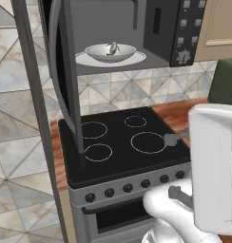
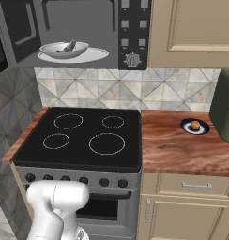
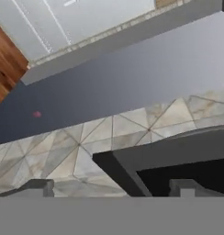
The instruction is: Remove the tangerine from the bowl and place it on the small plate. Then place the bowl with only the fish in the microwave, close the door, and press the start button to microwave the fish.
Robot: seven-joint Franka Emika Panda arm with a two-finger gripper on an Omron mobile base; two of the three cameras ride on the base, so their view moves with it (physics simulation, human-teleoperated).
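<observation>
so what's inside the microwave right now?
Inside the dark grey-black microwave, the wide light grey-white bowl sits on the white turntable disc, holding the small silvery-grey fish. The bowl's floor is hidden by its wall.

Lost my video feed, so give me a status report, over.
Gripper open, empty. Bowl with fish inside microwave; tangerine on small plate. Door open, nothing blocking it.

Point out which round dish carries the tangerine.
The small plate on the wooden counter right of the stove: dark navy, with the tangerine on it. The pale bowl inside the microwave carries the fish.
</observation>
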